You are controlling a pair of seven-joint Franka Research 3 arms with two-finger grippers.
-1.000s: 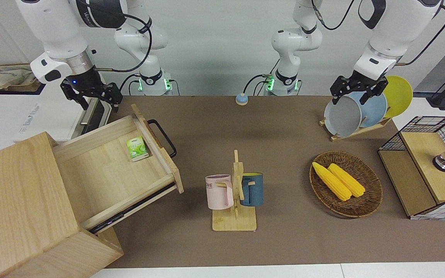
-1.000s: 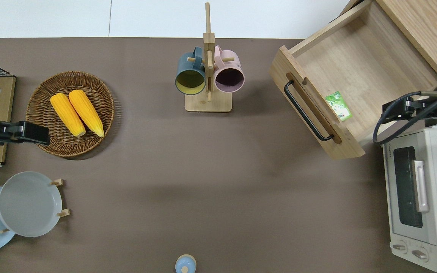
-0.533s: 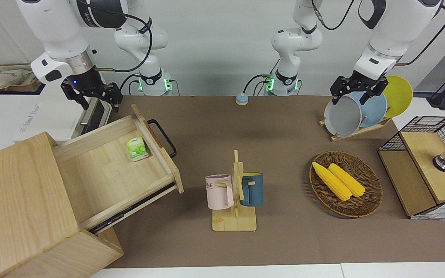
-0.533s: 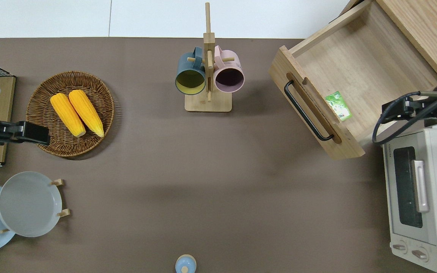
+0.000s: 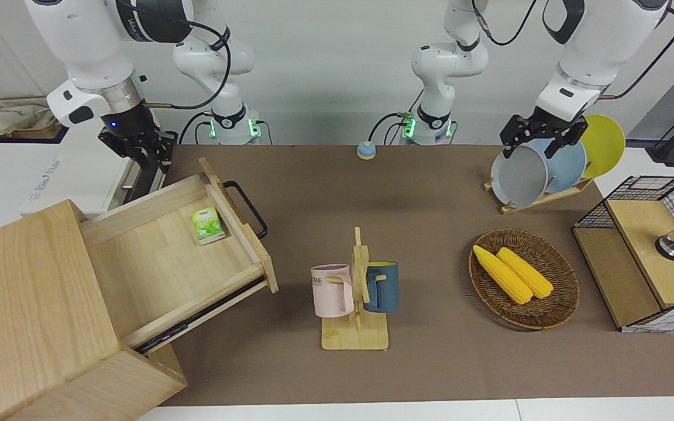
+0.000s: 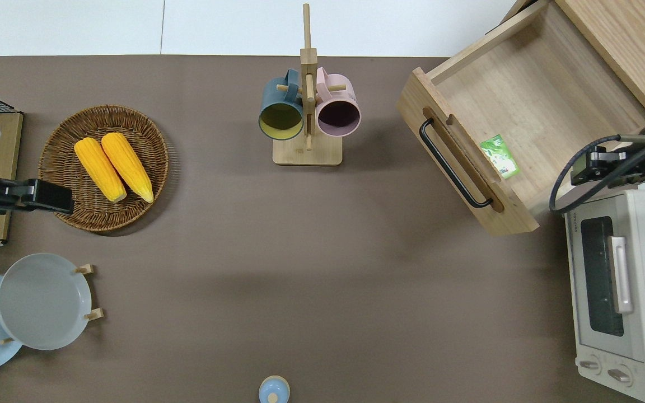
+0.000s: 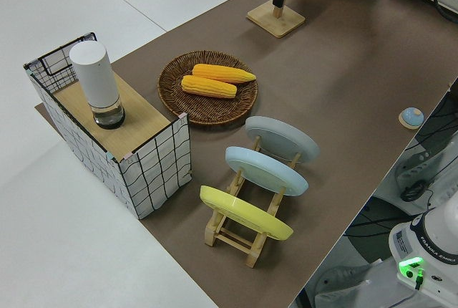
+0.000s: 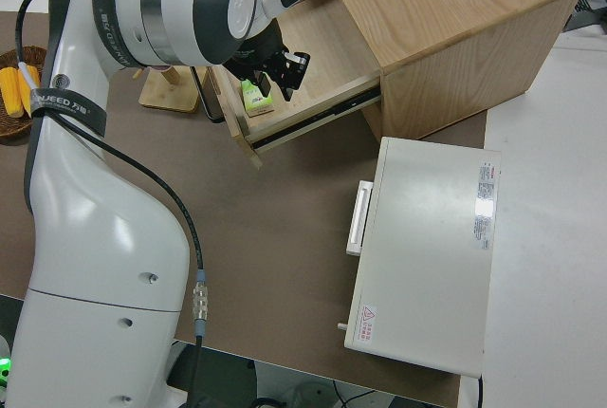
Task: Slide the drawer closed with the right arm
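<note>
One open drawer (image 5: 185,257), one green packet (image 5: 206,224) inside; right gripper (image 5: 147,156) fingers half closed

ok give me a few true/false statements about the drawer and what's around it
1. The drawer stands pulled out of the cabinet. True.
2. A green packet lies inside the drawer beside its front panel. True.
3. The right tool grips the drawer's black handle. False: it is up in the air, clear of the handle.
4. The drawer holds two corn cobs. False: the corn cobs lie in the wicker basket.
5. The white toaster oven sits nearer to the robots than the drawer. True.
</note>
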